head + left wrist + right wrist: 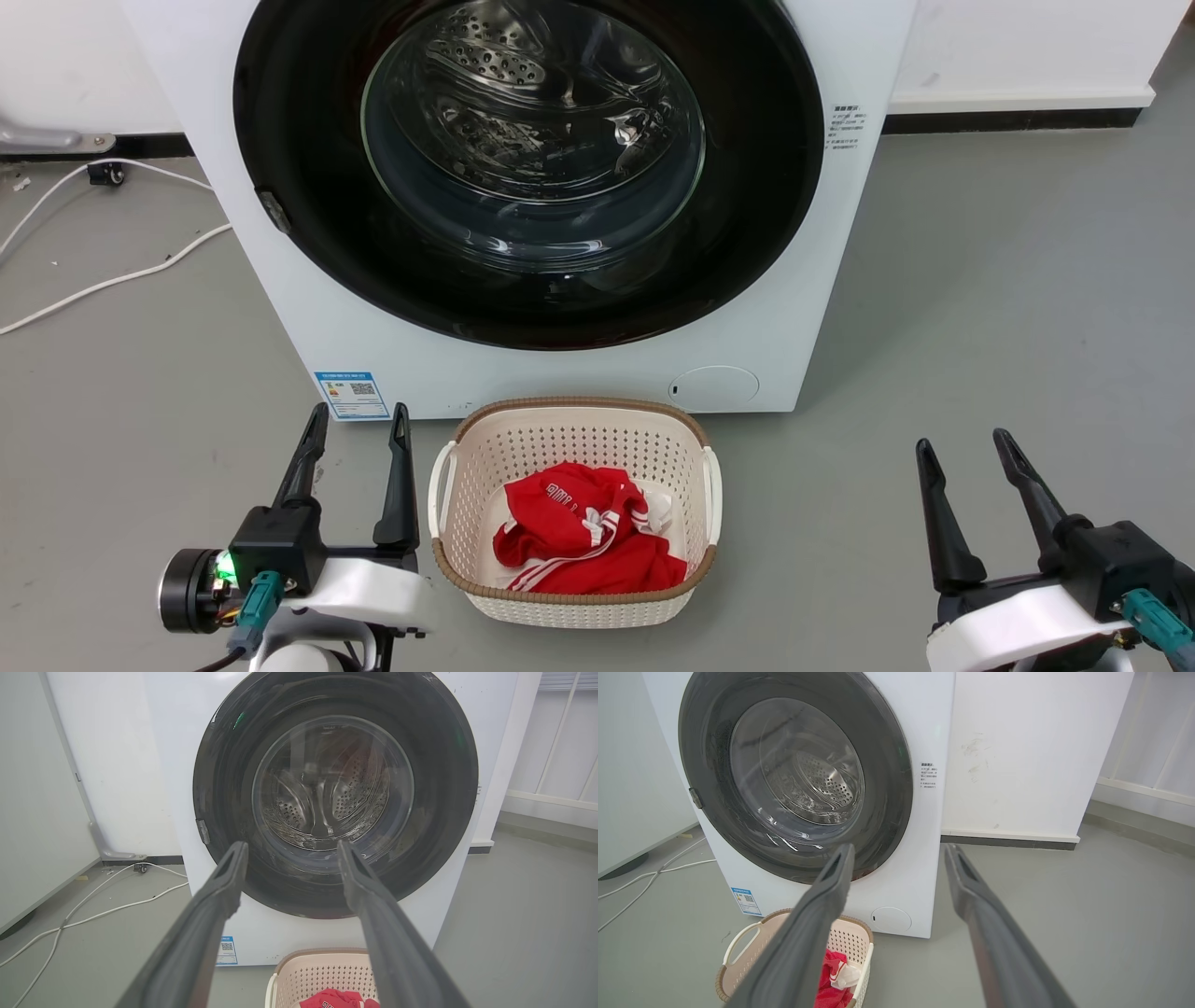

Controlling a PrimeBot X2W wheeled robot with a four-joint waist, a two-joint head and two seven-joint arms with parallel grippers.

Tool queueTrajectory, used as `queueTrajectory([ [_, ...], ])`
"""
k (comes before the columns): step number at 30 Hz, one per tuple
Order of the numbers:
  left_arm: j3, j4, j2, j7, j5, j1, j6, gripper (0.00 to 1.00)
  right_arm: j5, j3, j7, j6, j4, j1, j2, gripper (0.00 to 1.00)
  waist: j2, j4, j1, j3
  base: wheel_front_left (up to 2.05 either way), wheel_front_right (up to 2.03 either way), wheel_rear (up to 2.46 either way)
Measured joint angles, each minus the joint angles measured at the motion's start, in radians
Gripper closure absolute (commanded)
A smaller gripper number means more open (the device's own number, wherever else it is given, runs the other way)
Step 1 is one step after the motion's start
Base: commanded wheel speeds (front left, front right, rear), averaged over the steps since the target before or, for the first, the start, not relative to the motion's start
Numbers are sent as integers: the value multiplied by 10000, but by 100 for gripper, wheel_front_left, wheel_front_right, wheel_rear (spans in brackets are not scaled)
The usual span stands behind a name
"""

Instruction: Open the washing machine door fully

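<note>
The washing machine door (pixel 747 187) is a large glossy black disc with a clear glass bowl centre, lying flush against the white machine (pixel 280 308). The left wrist view faces the door (pixel 439 788) head-on, and the right wrist view sees the door (pixel 887 779) from the right. A small grey catch (pixel 274 211) sits on its left rim. My left gripper (pixel 359 422) stands open at the lower left, low before the machine, nothing between its fingers. My right gripper (pixel 963 447) is open at the lower right, over bare floor.
A cream laundry basket (pixel 569 415) holding red and white clothing (pixel 583 541) stands on the floor against the machine's front, between my grippers. A round white filter cap (pixel 714 385) is low on the machine. White cables (pixel 112 280) trail on the left floor.
</note>
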Motion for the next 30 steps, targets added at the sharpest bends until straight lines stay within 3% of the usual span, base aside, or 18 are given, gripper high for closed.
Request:
queueTrajectory([
  [2, -36, -2, -2, 0, -40, 2, 19, 0, 163, 4, 2, 0, 15, 3, 0, 93, 0, 1, 0, 1, 0, 0, 0],
  [3, -38, 0, -2, 0, -58, 3, 19, 0, 211, 8, 0, 0, 17, 3, 0, 100, 0, 1, 0, 4, 0, 0, 0],
  [9, -29, 0, 0, 0, -67, 6, 27, 0, 520, 75, -92, 0, 4, 2, 0, 100, 0, 3, 0, 14, 0, 0, 0],
  [13, -13, 10, 0, 0, -67, 9, 25, 0, 2295, 50, -424, 0, 21, -2, -2, 100, 0, 3, 0, 11, 0, 0, 0],
  [17, -8, 21, -2, 0, -67, 11, 19, 0, 5956, 104, -865, 0, 224, -41, 2, 100, 0, 12, 0, -6, 0, 0, 0],
  [22, 10, 13, 0, -2, -100, 40, 19, 0, 11835, 113, -1129, -2, 362, -351, 6, 100, 0, -16, 0, 4, 0, 0, 0],
  [25, 38, -15, -2, -12, -100, 40, 23, 0, 14098, -67, -1175, -2, 403, -761, 8, 100, 0, -61, 0, 73, 0, 0, 0],
  [30, 100, -50, 2, -13, -121, -12, 75, 0, 16475, -573, -1114, -2, 1024, -1811, 8, 100, 0, -175, 0, 249, 0, 0, 0],
])
